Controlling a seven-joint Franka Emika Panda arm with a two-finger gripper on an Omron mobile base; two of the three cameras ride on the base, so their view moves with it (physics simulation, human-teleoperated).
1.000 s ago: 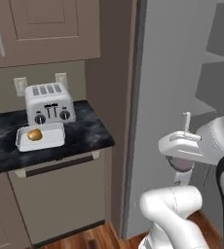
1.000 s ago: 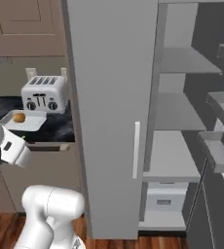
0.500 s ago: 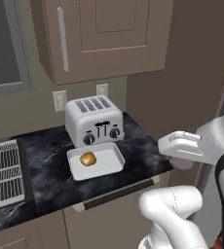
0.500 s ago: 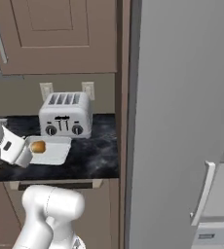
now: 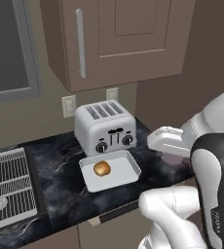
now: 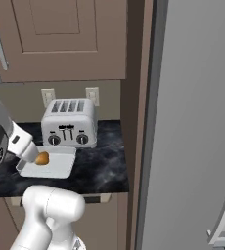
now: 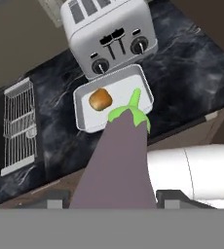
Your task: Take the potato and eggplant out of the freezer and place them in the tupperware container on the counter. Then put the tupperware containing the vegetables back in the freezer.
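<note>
Holding the eggplant (image 7: 116,165), the tool (image 7: 111,198) has its two dark fingertips either side of the mauve body, which rises up the middle of the hand view with its green cap and stem pointing at the tupperware container (image 7: 133,82). That white tray sits on the black marble bench (image 7: 192,63), just in front of a silver four-slot toaster (image 7: 109,34), and the eggplant hangs above the tray's near edge rather than inside it.

One thing already lies in the tray: the potato (image 7: 100,99), a golden-brown ball towards the tray's left half in the hand view. From the left base view the potato (image 5: 102,168) sits near the middle of the tupperware container (image 5: 126,168), with the toaster (image 5: 105,127) right behind and a wire-grid rack (image 5: 14,187) further left along the bench (image 5: 60,189).

From the right base view the white arm crosses in front of the tray's left end, the potato (image 6: 42,158) showing beside it. The freezer (image 6: 192,122) stands to the right as a tall flat grey door, with brown wooden cabinets (image 6: 60,39) above the bench.
</note>
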